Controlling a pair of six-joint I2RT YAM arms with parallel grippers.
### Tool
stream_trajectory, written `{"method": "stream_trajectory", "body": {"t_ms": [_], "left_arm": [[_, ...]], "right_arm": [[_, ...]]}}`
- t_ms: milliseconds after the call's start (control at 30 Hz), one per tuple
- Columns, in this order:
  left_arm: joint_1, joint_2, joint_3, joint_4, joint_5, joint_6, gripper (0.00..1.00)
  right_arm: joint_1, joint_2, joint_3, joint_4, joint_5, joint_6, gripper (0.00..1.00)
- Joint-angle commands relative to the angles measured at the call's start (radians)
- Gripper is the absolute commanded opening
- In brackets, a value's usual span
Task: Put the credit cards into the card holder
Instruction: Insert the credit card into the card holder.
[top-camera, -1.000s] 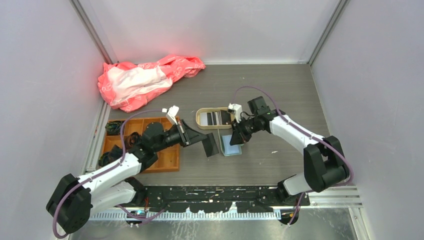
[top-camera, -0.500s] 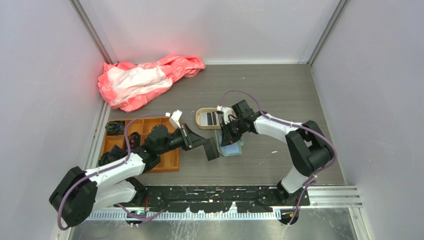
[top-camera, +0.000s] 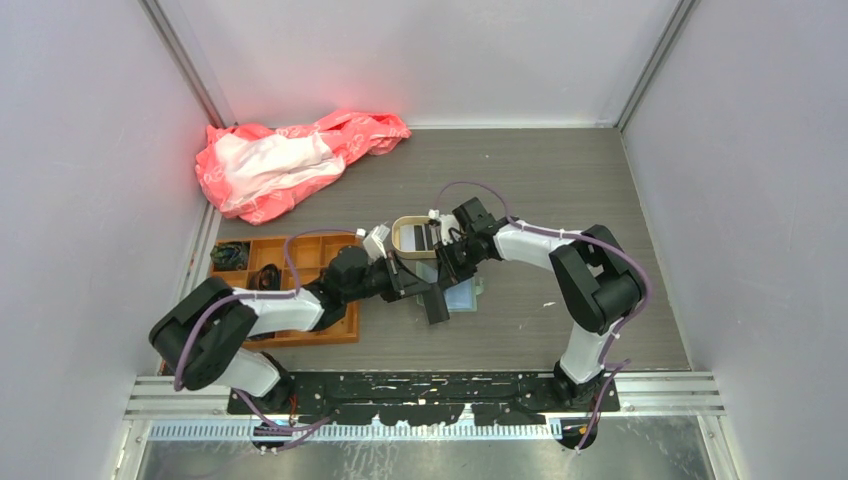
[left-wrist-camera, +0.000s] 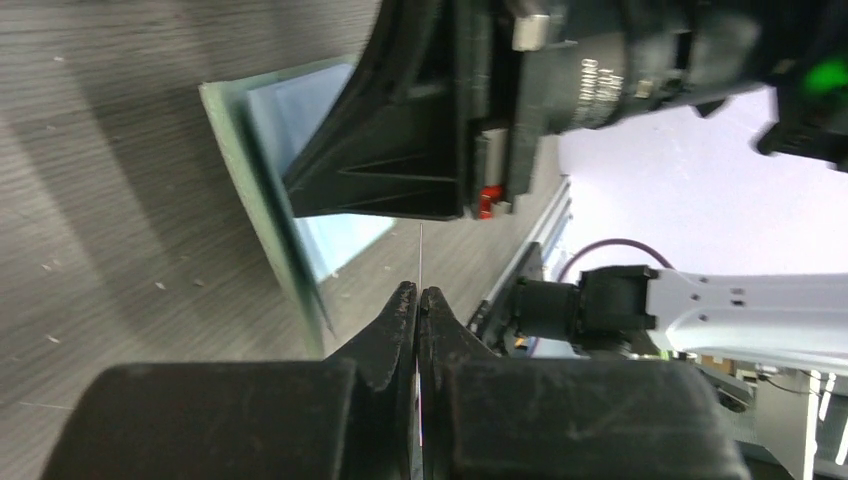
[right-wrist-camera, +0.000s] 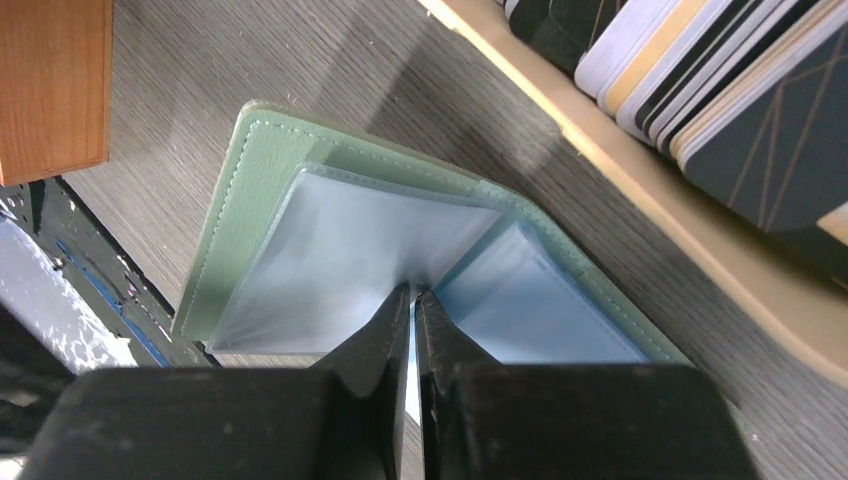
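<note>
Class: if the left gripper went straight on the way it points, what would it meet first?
Probably the right gripper, which crosses just ahead of the left gripper at the open card holder; the pinched credit card would touch first. Depth uncertain.

Just ahead of my black right gripper (right-wrist-camera: 412, 300) the card holder (right-wrist-camera: 250, 190) is sage green with a pale stitched line along its edge; its inner pockets are clear pale blue. Beyond the fingertips and off to their right, the tray (right-wrist-camera: 650, 215) is beige, and the credit cards (right-wrist-camera: 760, 130) in it are dark navy with thin gold lines, plus white, tan and black edges. Left of that gripper, a box corner (right-wrist-camera: 50, 90) is orange-brown. The table (right-wrist-camera: 300, 60) is grey with fine streaks. Between my left gripper's (left-wrist-camera: 418, 300) black fingers, the edge-on card (left-wrist-camera: 421, 250) reads as one thin pale line.
</note>
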Motion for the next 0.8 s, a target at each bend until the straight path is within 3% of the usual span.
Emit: {"method": "stream_trajectory", "body": {"t_ms": [0, 467, 767], "left_arm": [[0.007, 0.072, 0.058, 0.025, -0.035, 0.053, 0.00], [0.096, 0.071, 0.124, -0.197, -0.062, 0.166, 0.00], [0.105, 0.155, 0.197, -0.190, -0.010, 0.147, 0.00]], "right_arm": [[0.002, 0.009, 0.046, -0.015, 0.016, -0.014, 0.13], [-0.066, -0.094, 0.059, -0.134, 0.008, -0.209, 0.17], [-0.140, -0.083, 0.063, -0.180, 0.143, -0.295, 0.32]]}}
